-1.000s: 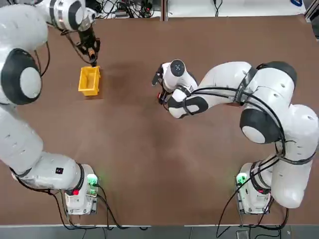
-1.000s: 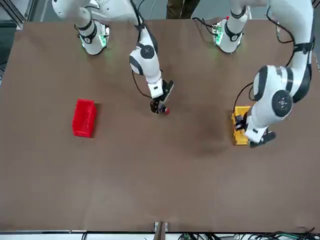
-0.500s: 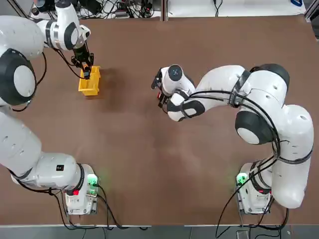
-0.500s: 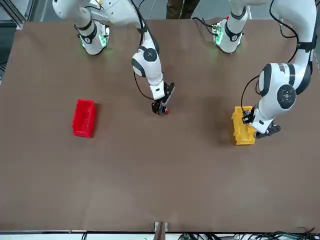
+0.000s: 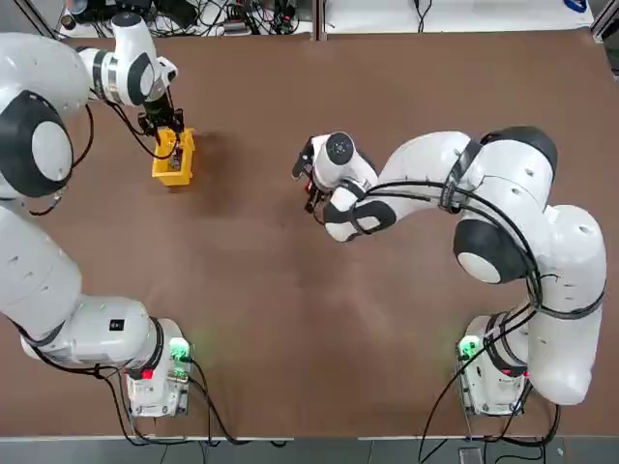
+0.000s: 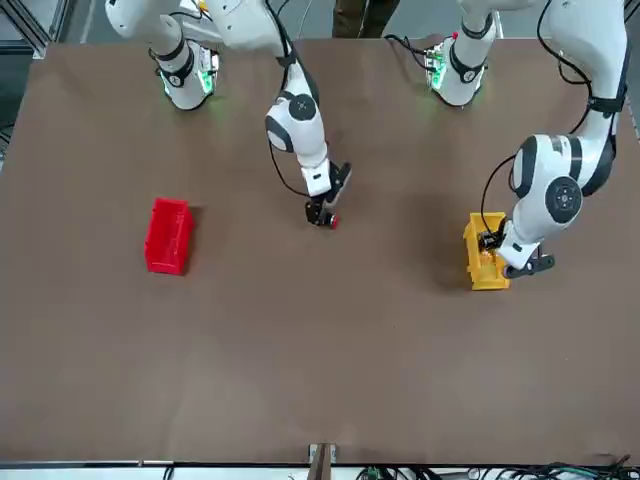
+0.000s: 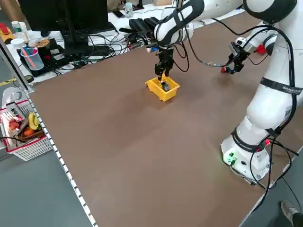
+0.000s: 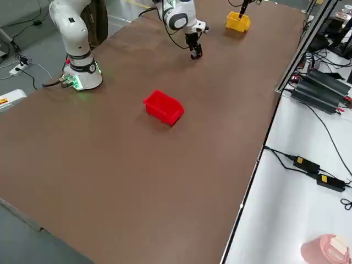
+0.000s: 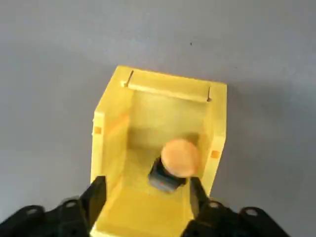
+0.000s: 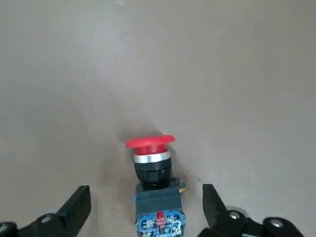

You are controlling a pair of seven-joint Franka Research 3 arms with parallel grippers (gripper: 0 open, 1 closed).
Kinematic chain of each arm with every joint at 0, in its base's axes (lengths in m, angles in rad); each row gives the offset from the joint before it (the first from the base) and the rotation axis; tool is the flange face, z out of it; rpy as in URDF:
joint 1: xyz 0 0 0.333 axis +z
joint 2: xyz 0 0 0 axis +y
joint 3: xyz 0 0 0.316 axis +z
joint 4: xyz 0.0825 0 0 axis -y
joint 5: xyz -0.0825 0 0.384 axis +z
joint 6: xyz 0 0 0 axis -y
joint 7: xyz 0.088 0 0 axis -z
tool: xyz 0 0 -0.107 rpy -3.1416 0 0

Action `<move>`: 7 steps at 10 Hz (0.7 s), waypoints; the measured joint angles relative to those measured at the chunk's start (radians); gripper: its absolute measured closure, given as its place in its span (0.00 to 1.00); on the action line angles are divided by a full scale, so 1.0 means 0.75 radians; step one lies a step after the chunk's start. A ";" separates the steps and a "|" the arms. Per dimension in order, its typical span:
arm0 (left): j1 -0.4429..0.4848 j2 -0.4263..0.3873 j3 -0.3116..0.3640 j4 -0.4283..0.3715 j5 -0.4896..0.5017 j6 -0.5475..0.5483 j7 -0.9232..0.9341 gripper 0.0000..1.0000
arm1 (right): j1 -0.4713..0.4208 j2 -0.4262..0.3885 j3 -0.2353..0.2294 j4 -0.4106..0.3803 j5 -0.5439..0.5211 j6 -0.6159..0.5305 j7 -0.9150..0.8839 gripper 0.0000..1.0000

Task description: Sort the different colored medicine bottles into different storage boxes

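Observation:
The yellow box (image 5: 175, 164) stands at the far left of the table. In it lies the dark bottle with the yellow-orange cap (image 9: 177, 160), free of both fingers. My left gripper (image 5: 165, 133) hangs open just above that box (image 9: 168, 86). Near the table's middle the red-capped bottle (image 10: 152, 168) lies on the bare table top. Low over it, my right gripper (image 10: 145, 197) is open, one finger on each side, neither touching. In the front view that bottle (image 6: 329, 220) shows at the right gripper's (image 6: 320, 212) tip. The red box (image 6: 168, 235) stands apart on the robot's right.
Brown table top stretches between the red box (image 8: 163, 107) and the yellow box (image 8: 237, 22). Cables, a monitor and a basket (image 7: 23, 137) of small items sit beyond the table's left and far edges.
My left gripper came from beyond the yellow box to right above it, and the yellow-orange-capped bottle now lies inside. My right gripper shifted only slightly over the red-capped bottle.

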 joint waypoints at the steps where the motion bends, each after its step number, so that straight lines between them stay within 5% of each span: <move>1: 0.000 -0.004 0.000 0.028 0.000 -0.012 0.002 0.04 | 0.000 0.008 -0.001 -0.002 0.000 0.010 0.010 0.06; 2: 0.000 -0.018 -0.001 0.082 0.000 -0.071 0.003 0.00 | 0.000 0.009 -0.002 -0.002 0.001 0.013 0.023 0.10; 5: 0.001 -0.099 -0.003 0.421 0.000 -0.451 0.018 0.00 | 0.000 0.006 -0.003 -0.001 0.001 0.019 0.067 0.57; 7: 0.017 -0.121 -0.003 0.600 -0.045 -0.637 0.103 0.00 | 0.000 0.006 -0.006 -0.001 0.002 0.019 0.103 0.58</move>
